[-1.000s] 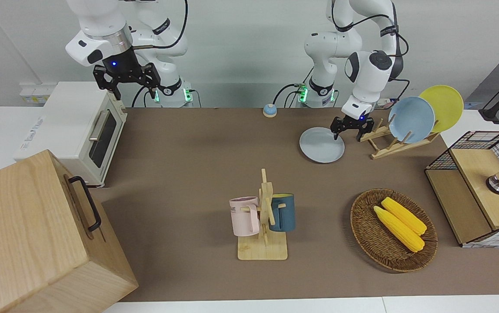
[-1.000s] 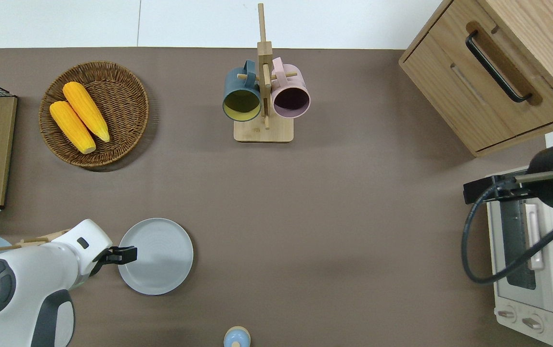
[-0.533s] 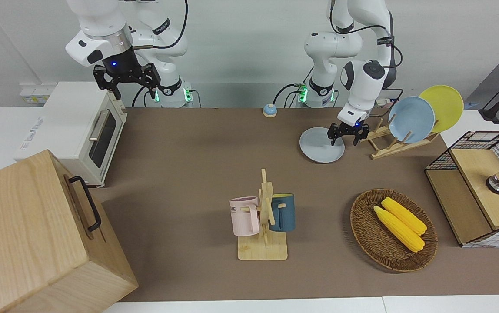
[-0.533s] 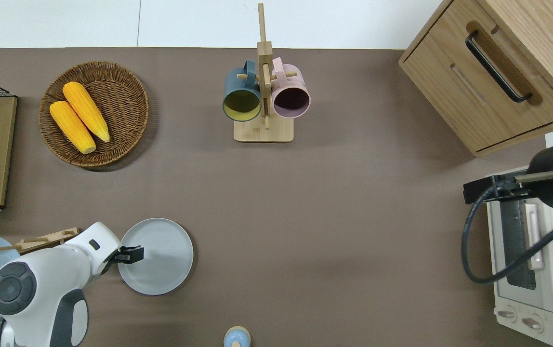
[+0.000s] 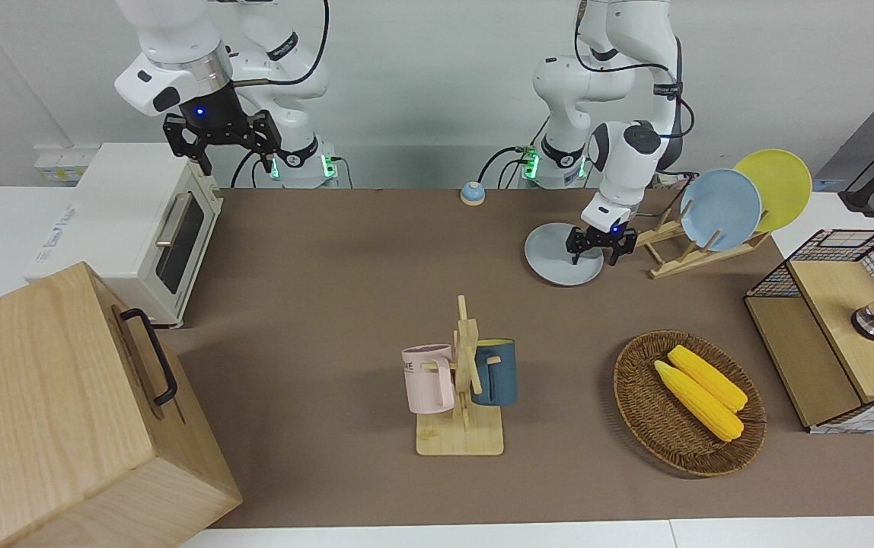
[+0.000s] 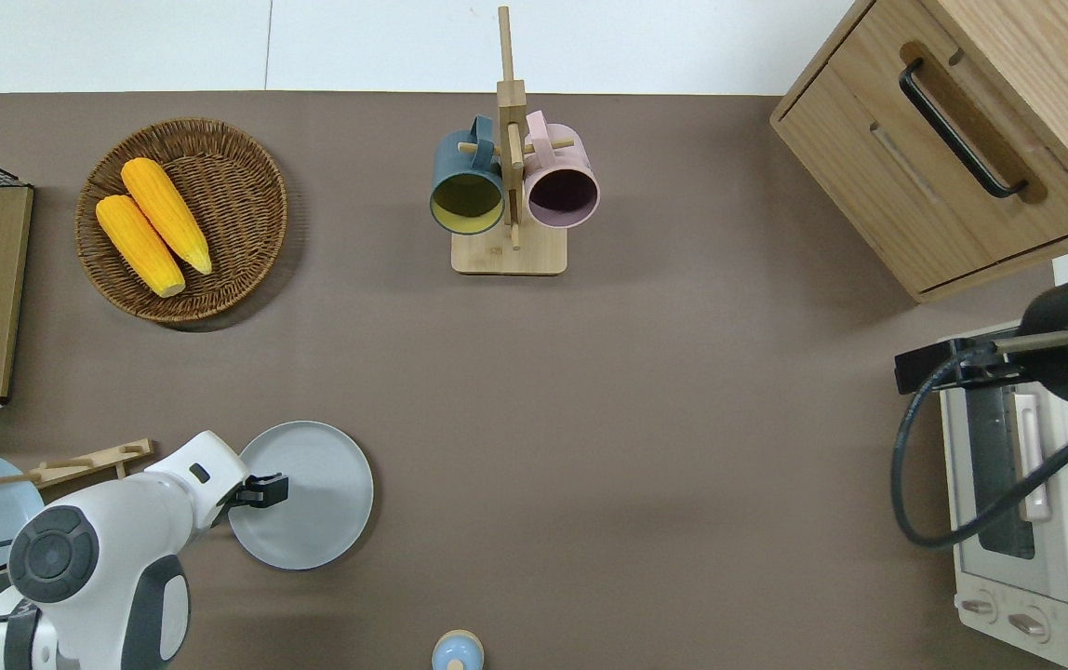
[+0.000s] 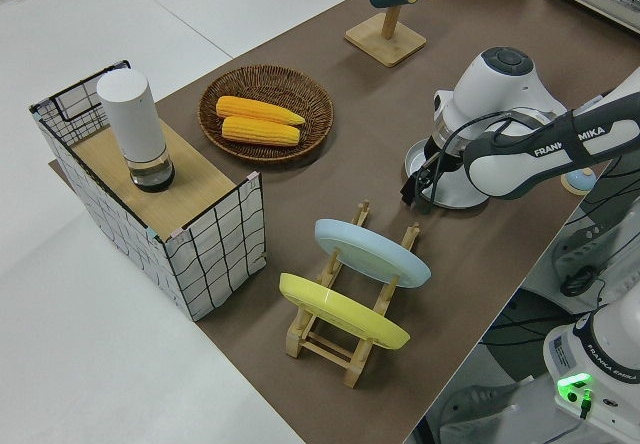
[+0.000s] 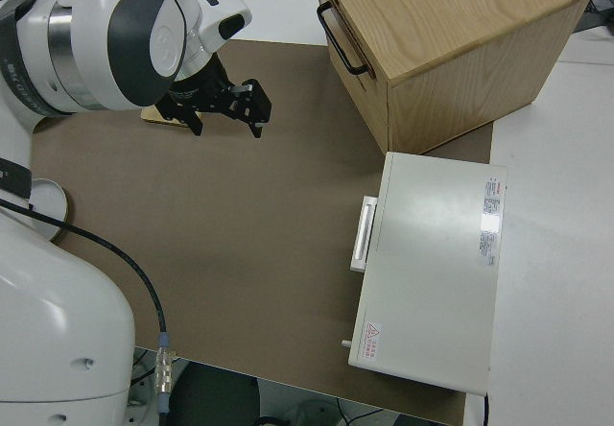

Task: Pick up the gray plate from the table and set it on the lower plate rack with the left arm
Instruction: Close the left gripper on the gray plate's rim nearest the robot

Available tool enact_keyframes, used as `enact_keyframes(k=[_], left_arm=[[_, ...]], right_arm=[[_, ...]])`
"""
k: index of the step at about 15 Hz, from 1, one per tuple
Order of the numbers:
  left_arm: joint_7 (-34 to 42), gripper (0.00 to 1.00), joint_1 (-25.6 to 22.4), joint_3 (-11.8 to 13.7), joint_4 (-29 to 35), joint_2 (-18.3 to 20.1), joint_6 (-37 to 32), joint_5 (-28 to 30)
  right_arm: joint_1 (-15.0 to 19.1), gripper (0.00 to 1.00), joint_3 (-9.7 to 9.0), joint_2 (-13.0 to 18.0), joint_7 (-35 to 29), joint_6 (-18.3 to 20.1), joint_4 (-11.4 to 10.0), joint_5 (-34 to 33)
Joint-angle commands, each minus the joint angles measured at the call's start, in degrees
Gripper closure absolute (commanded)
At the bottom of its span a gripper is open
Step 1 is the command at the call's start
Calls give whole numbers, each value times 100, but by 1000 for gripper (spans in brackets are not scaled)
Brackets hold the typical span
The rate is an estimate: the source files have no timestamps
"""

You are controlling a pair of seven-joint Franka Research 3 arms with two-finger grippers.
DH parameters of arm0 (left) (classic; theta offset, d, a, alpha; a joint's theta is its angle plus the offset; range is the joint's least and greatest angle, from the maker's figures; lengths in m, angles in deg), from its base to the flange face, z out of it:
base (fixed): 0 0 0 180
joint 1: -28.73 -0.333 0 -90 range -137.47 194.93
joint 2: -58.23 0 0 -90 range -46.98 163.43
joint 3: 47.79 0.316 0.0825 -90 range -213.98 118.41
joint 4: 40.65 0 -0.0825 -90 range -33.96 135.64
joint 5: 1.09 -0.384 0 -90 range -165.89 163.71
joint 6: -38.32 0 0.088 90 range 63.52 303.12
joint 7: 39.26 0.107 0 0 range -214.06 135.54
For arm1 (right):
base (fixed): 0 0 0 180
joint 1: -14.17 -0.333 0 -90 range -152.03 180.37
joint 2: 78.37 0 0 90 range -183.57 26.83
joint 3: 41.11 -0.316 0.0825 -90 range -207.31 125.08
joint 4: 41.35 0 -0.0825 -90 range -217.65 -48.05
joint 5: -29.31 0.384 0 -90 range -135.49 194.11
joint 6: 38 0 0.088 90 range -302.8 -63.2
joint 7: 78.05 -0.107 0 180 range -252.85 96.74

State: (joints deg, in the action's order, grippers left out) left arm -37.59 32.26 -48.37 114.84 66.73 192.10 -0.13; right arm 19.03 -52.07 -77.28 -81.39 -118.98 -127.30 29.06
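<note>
Pale gray plate (image 6: 311, 493) lies flat on the brown surface (image 6: 646, 419), just beside the lower plate rack (image 5: 700, 247). Since a second ago the left gripper (image 6: 266, 490) has come down at the plate's rim, now low over it, jaws spread. Bare surface lies open toward the right arm's end. The right gripper (image 5: 224, 141) is parked, jaws spread.

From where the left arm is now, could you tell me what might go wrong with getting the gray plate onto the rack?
1. The gray plate lies flat on the table, so the left gripper, low at its rim, may slip off or push it.
2. The lower plate rack already holds a blue plate and a yellow plate; only the lower pegs are free, so a carried plate might knock them.
</note>
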Motion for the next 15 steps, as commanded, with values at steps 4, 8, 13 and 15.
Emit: enact_keyframes(k=[4, 8, 13, 15], left_arm=[[-44, 738, 157, 32, 104, 55, 135, 45], [-52, 1000, 157, 23, 104, 82, 82, 45], [0, 1000, 131, 32, 78, 362, -330, 45], [0, 1000, 87, 41, 34, 625, -672, 45]], right_arm=[[41, 13, -38, 14, -1, 83, 35, 34], [41, 13, -29, 14, -1, 83, 35, 34], [41, 11, -38, 14, -1, 83, 35, 34], [41, 11, -29, 14, -1, 83, 35, 34]])
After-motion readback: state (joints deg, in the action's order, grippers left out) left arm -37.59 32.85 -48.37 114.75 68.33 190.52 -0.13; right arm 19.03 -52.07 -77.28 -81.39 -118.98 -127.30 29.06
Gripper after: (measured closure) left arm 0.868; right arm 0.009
